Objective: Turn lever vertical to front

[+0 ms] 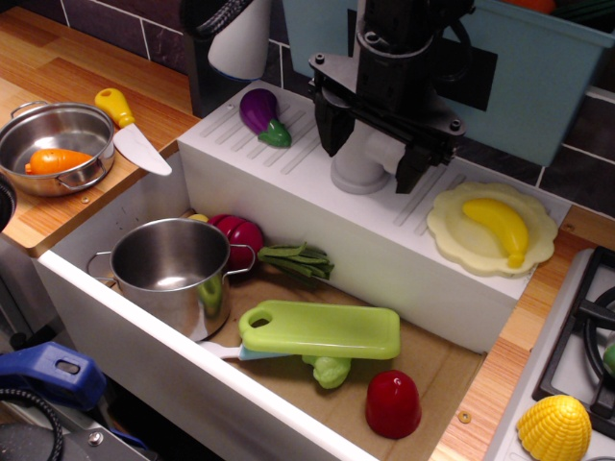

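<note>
Two black fingers (332,125) of gripper (373,149) spreading released, we're seeing them straddling grey faucet base (360,165) on white ledge (317,206), lever hiding behind gripper, eggplant (259,113) sitting left, banana (498,226) lying right.

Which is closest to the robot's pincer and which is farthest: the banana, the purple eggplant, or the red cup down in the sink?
Measured from the pincer:
1. Eggplant, on the ridged white counter at image left of it.
2. Banana, on the pale yellow plate at image right, only slightly farther.
3. Red cup, down in the sink, farthest.
</note>
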### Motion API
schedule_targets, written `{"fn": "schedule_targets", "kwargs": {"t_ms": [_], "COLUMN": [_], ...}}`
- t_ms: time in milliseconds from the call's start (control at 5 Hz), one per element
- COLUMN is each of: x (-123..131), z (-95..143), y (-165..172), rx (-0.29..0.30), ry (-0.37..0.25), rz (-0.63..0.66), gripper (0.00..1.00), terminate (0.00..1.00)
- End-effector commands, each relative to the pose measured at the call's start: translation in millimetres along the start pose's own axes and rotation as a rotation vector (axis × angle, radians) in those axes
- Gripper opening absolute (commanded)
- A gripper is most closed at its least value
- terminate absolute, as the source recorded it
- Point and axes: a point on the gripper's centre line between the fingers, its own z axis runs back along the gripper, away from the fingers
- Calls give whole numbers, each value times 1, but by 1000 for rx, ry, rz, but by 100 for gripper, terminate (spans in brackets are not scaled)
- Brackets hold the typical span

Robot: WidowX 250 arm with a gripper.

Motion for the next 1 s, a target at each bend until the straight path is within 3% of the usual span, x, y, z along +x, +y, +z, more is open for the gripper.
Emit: {"fn": "schedule_targets", "kwargs": {"t_ms": [0,400,800], "x": [0,35,65], "z": [0,12,26], "y": [0,-4,-14], "rx": [0,9,-29], "ry": [0,-168,-236], "rz": [0,44,60], "gripper": [100,100,100], "terminate": [0,0,0]}}
